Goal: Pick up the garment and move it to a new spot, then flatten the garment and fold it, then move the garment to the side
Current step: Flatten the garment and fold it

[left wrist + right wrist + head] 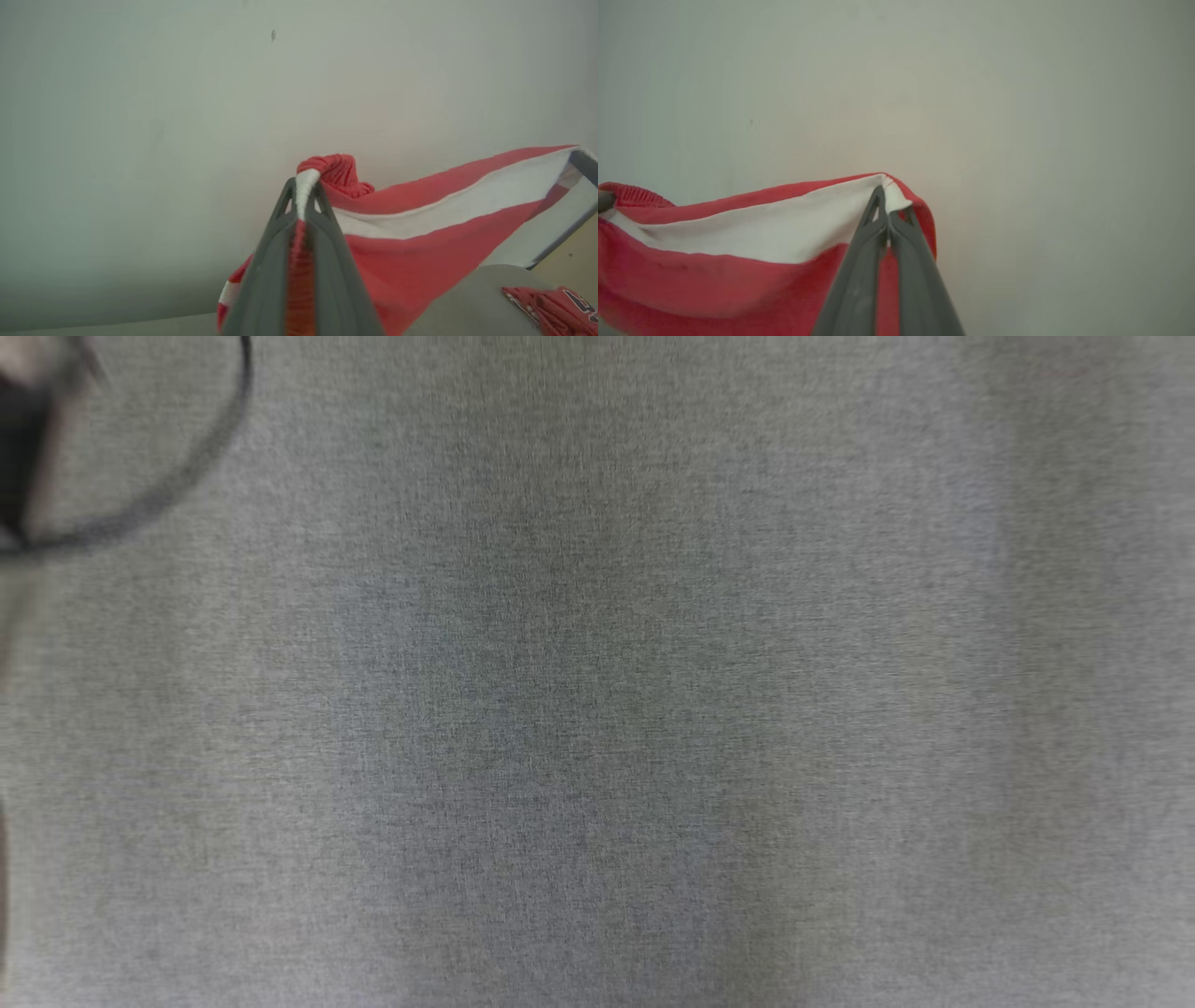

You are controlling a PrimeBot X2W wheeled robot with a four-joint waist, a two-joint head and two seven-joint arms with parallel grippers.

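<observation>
Gripping the garment (444,205) at two points, the left gripper (306,186) and right gripper (888,203) hold it stretched between them, jaws clamped on cloth.

I see two garments (411,242). I have two pincers, my left pincer (306,186) and my right pincer (887,199). Each has two fingers (859,266).

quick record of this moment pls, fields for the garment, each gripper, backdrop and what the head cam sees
garment: red with a white stripe, stretched between both grippers
left gripper: shut on garment at a bunched ribbed edge
right gripper: shut on garment at the white stripe's end
backdrop: plain pale surface
head view: blurred grey textured surface, dark curved line at top left
fold: not yet done
</observation>
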